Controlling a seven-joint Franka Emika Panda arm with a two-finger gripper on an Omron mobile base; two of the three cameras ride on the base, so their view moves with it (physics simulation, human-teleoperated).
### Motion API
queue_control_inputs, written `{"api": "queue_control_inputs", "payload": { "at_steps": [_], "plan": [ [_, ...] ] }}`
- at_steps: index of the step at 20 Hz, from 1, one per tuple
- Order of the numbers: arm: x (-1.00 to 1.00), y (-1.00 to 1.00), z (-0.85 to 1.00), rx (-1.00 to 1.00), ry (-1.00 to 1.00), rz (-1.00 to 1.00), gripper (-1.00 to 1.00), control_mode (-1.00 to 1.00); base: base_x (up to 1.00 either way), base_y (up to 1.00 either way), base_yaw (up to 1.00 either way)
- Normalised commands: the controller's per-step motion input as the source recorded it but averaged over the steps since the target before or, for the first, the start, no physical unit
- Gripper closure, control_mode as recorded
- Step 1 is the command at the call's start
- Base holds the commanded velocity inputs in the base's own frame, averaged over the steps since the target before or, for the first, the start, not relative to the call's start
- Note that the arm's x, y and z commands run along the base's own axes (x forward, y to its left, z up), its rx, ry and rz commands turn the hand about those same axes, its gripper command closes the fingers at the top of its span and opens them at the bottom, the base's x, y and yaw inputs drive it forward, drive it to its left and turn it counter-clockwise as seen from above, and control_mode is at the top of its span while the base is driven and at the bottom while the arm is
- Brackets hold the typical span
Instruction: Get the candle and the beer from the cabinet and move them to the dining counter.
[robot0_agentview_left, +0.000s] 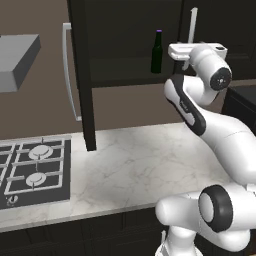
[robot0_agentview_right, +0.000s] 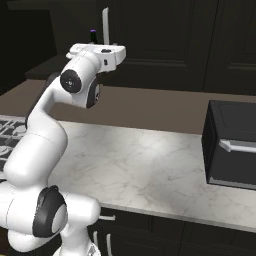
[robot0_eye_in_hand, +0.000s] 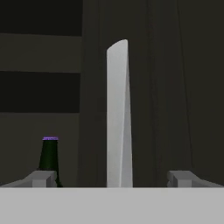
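Big dark cabinet up on the far wall, left door swung open, shelf showing inside. Below it, a marble counter with a gas hob at the left. Over on the right, a black box like a small oven. White arm reaching up toward the shelf.

On the shelf, the beer, standing up straight, purple cap on top. Just right of it, a silver door handle, right in front of the hand. Gripper with jaws spread wide, holding nothing, handle between the two tips, beer off to the left. Candle too hard to find in the dark. Nothing moved to the dining counter yet.

What could go wrong: pushing straight ahead would likely bump the handle or door edge, not the bottle. Sliding left too fast might knock the beer over, since tall and thin. Grabbing the neck too high might let it slip.
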Motion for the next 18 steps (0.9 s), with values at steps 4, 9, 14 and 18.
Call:
{"api": "queue_control_inputs", "payload": {
  "at_steps": [4, 9, 14, 18],
  "plan": [
    [0.23, 0.00, 0.00, 0.00, 0.00, 0.00, -1.00, -1.00, 0.00, 0.00, 0.00],
    [0.25, 0.00, 0.00, 0.00, 0.00, 0.00, -1.00, -1.00, 0.00, 0.00, 0.00],
    [0.27, -0.02, 0.00, 0.00, 0.00, 0.00, -1.00, -1.00, 0.00, 0.00, 0.00],
    [0.26, -0.06, 0.00, 0.00, 0.00, 0.00, -1.00, -1.00, 0.00, 0.00, 0.00]
  ]
}}
